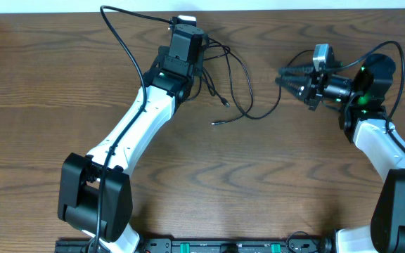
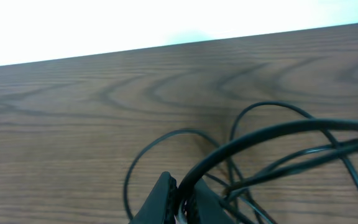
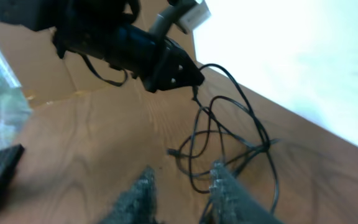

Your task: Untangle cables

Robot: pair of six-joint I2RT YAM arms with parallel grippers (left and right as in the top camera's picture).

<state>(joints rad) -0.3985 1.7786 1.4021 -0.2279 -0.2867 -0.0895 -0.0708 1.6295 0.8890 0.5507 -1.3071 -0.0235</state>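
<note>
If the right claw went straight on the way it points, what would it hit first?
Probably the loops of the black cables, which lie right ahead of the right gripper. Its height above them is unclear, so it might pass over toward the left gripper.

Wood-grain table (image 1: pixel 259 176), white surface (image 2: pixel 104 25) beyond its far edge, perhaps a cardboard box (image 3: pixel 23 62)
</note>
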